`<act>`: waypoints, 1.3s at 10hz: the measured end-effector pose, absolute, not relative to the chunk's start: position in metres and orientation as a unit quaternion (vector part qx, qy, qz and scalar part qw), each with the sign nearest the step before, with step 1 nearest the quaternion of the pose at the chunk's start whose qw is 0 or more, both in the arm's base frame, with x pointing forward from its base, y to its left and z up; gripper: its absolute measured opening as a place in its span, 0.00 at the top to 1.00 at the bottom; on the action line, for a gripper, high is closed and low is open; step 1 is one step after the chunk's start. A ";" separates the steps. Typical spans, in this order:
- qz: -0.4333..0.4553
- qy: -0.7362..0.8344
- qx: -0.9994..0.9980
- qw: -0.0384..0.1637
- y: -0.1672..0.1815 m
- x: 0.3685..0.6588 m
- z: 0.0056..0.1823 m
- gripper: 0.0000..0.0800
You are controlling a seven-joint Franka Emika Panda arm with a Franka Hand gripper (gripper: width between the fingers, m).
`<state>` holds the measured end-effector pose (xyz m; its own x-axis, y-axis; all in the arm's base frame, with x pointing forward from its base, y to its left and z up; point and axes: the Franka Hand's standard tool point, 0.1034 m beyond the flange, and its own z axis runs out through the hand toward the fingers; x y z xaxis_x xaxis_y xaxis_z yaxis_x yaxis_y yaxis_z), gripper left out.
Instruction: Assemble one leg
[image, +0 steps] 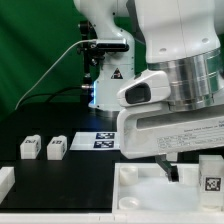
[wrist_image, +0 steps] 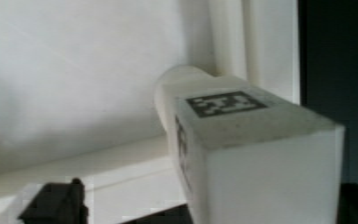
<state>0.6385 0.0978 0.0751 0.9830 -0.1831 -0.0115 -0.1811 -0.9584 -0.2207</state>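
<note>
Leg [wrist_image: 247, 150]: judged light, stiff, smooth plastic | grasp: across its flat sides, above the tag [wrist_image: 226, 104] | my gripper [image: 170, 172]: fingers [wrist_image: 53, 200] apart, the visible one clear of it

White glossy arm [image: 170, 35]; ribbed silver wrist collar [image: 192, 80]; blue base light [image: 93, 96].

No readable words or numbers for you, square tag on the leg [wrist_image: 224, 104], like tags on the marker board [image: 104, 140], six o'clock of the arm's base [image: 108, 82].
</note>
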 end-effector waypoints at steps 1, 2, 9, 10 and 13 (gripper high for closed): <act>-0.004 0.092 -0.990 0.111 0.098 0.638 0.074 0.34; -0.001 0.114 -0.987 0.112 0.098 0.638 0.075 0.34; 0.044 0.543 -0.827 0.137 0.101 0.633 0.072 0.63; 0.048 0.612 -0.776 0.146 0.101 0.631 0.071 0.63; 0.071 0.744 -0.647 0.153 0.110 0.627 0.071 0.63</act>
<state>0.6267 0.1096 0.0710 -0.1158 -0.9401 -0.3205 -0.9839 0.1528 -0.0926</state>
